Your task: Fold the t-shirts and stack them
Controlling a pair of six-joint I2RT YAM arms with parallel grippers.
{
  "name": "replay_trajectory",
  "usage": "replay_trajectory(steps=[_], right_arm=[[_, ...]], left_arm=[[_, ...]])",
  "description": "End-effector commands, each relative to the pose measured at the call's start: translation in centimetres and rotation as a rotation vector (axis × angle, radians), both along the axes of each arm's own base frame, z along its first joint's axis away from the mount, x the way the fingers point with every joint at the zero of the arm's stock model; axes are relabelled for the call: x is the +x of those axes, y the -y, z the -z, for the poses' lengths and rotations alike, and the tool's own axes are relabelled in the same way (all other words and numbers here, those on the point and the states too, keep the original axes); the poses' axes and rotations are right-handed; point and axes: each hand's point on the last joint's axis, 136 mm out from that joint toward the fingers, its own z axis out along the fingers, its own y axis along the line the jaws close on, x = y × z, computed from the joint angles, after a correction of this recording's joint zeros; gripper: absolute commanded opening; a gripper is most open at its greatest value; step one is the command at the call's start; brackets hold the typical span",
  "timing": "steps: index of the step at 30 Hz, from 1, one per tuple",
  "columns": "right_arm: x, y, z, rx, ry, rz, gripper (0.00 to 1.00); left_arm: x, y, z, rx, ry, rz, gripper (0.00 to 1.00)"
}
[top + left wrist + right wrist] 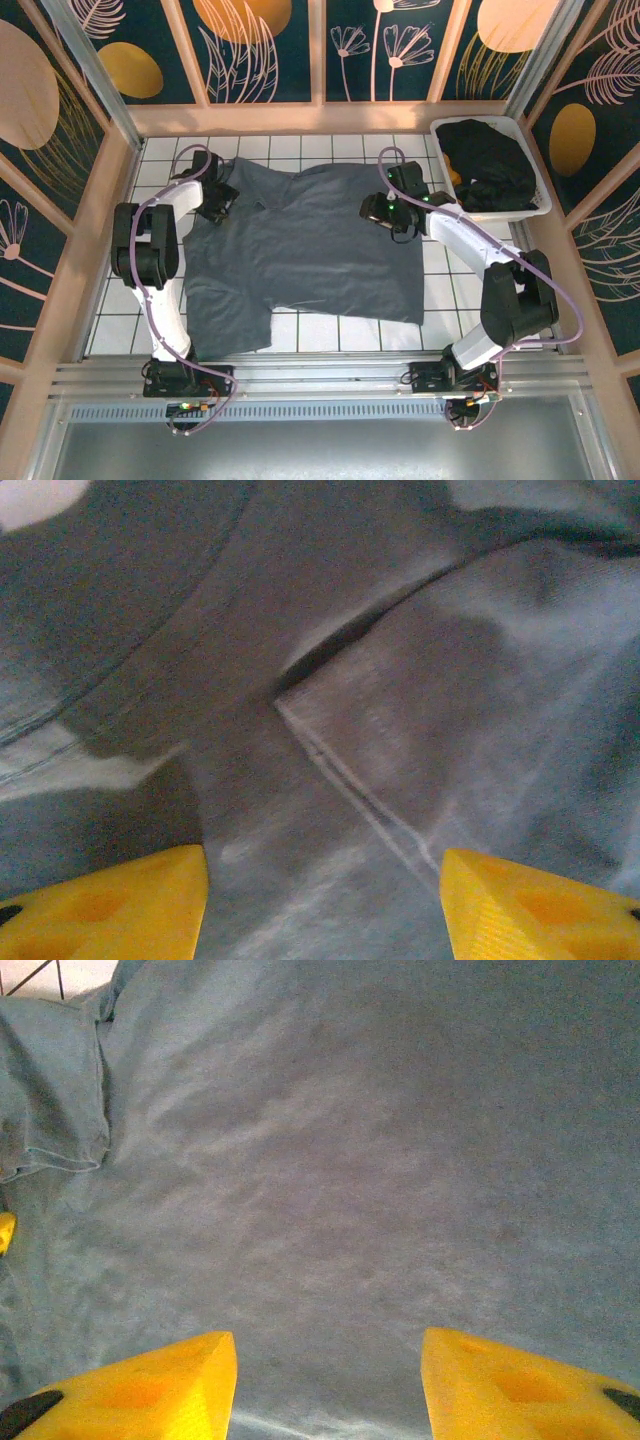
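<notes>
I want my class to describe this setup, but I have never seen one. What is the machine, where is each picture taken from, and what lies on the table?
Two robot arms are bolted at the table's near edge. The overhead picture looks down on both. A slate blue-grey t-shirt lies spread on the white tiled table. A white bin at the far right holds black t-shirts. The other two pictures come from cameras on each wrist: the yellow wedges are claw fingers. The left claw and right claw are both open above the fabric, holding nothing.
</notes>
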Motion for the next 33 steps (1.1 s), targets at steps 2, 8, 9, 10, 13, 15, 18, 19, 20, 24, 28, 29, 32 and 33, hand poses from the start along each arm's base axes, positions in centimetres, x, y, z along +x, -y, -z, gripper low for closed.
replay_trajectory(steps=[2,8,9,10,13,15,18,19,20,24,28,29,32,33], right_arm=[[-0.3,-0.7,-0.2,0.019,-0.007,-0.023,0.52],[-0.3,-0.5,0.0,0.007,-0.014,-0.021,0.52],[-0.3,-0.5,0.0,0.007,-0.012,-0.021,0.52],[-0.1,-0.6,-0.1,0.008,-0.011,-0.021,0.52],[0.2,-0.7,-0.3,0.008,-0.008,-0.016,0.52],[0.3,-0.7,-0.2,0.007,-0.01,-0.013,0.52],[0.3,-0.6,0.1,0.003,-0.017,-0.009,0.51],[0.3,-0.6,0.1,0.003,-0.017,-0.006,0.51],[0.3,-0.6,0.2,0.004,-0.02,-0.005,0.51],[0.1,-0.4,0.2,0.004,-0.021,-0.001,0.51],[-0.1,-0.3,0.1,0.0,-0.019,0.004,0.51],[-0.1,-0.2,0.2,-0.001,-0.019,0.005,0.51],[-0.3,-0.1,0.1,-0.005,-0.018,0.009,0.51],[-0.3,0.0,0.1,-0.005,-0.018,0.01,0.51]], left_arm=[[1.8,-0.6,-0.8,-0.012,0.04,-0.022,0.59],[1.8,-0.2,0.1,-0.027,0.031,-0.008,0.54],[1.8,-0.1,0.3,-0.03,0.027,-0.004,0.54],[1.8,-0.1,0.4,-0.032,0.024,-0.002,0.54],[1.8,0.0,0.4,-0.035,0.017,0.0,0.53],[1.8,0.0,0.4,-0.038,0.016,0.0,0.53],[1.9,0.1,0.7,-0.042,0.007,0.001,0.51],[2.0,0.1,0.7,-0.041,0.008,0.003,0.5],[2.1,0.1,0.7,-0.04,0.01,0.004,0.49],[2.8,0.1,0.7,-0.031,0.019,0.017,0.43],[3.4,0.1,0.6,-0.024,0.019,0.032,0.38],[3.6,0.1,0.6,-0.02,0.02,0.032,0.36],[4.0,0.2,0.2,-0.027,0.038,0.038,0.25],[4.1,0.3,0.1,-0.032,0.042,0.04,0.22]])
